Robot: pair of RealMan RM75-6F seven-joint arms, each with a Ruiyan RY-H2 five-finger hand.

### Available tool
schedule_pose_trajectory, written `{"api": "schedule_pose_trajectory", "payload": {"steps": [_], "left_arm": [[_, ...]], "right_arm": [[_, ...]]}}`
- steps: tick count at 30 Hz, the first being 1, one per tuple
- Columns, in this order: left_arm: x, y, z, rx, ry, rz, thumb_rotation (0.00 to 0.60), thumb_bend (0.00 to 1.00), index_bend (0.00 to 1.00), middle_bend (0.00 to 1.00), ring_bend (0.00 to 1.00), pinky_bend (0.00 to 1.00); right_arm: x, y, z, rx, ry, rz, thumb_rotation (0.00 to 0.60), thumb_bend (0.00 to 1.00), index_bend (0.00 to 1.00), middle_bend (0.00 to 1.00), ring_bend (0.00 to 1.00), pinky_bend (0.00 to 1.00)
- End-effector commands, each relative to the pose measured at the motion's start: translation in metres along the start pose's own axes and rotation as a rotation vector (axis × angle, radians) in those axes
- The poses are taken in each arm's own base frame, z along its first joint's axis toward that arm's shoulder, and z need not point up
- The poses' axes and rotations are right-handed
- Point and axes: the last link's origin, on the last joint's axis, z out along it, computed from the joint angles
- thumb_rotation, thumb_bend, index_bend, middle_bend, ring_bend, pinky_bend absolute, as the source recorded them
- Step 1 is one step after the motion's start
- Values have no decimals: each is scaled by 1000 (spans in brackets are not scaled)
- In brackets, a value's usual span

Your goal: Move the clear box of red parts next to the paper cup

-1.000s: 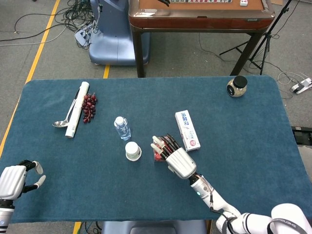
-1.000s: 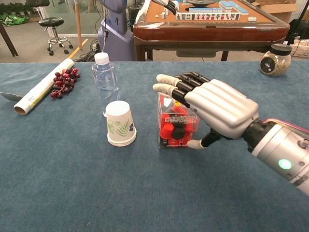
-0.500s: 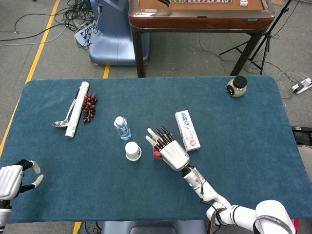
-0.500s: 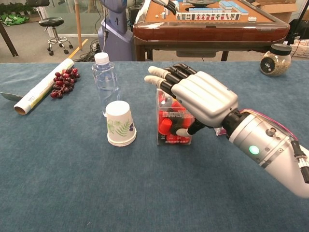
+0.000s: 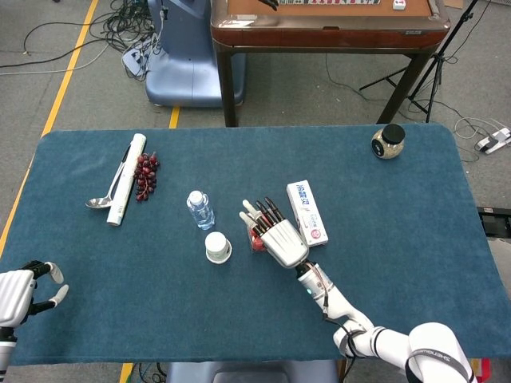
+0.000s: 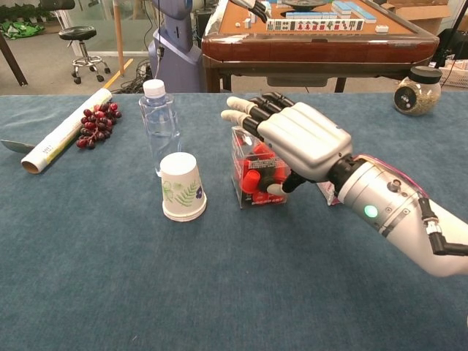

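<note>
While the right hand [image 6: 296, 139] grips the clear box [image 6: 252, 179] — paper cup [image 6: 181, 187] near.

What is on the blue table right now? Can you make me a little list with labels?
table: blue cloth top
clear box of red parts: just right of the cup, a gap between them
paper cup: upside down, leaf print
right hand: over the box, thumb at its front
left hand: at the near left edge, holding nothing
water bottle: upright behind the cup
grapes: beside a paper roll
spoon: left of the roll
jar: far right corner
</note>
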Motion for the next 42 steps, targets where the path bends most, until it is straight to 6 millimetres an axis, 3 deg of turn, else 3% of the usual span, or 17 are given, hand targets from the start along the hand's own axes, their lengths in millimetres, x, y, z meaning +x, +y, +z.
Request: {"api": "schedule_pose_trajectory", "payload": {"steps": [1,8,20,30,34,42], "left_arm": [[0,0,0,0,0,1,600,297,605,564,429,579],[0,1,0,0,-3,11,600,297,605,564,429,579],[-3,13,-3,-50,0,28,600,297,605,564,429,580],[-5,15,-3,-41,47,64,600,297,588,560,427,580],[-5,14,-2,-35,54,72,600,297,577,550,423,577],[-10,14,2,-33,35,81,600,297,576,550,423,569]], "right_arm": [[6,0,-11,25,14,-3,600,0,0,0,0,0],[33,22,-54,-1,-31,-29,600,0,0,0,0,0],[92,102,-167,-323,-181,-134,600,0,0,0,0,0],[107,143,-240,-613,-215,-114,600,0,0,33,0,1],[110,150,-259,-665,-232,-92,600,0,0,35,0,1],[123,170,-270,-723,-170,-48,600,0,0,35,0,1]]}}
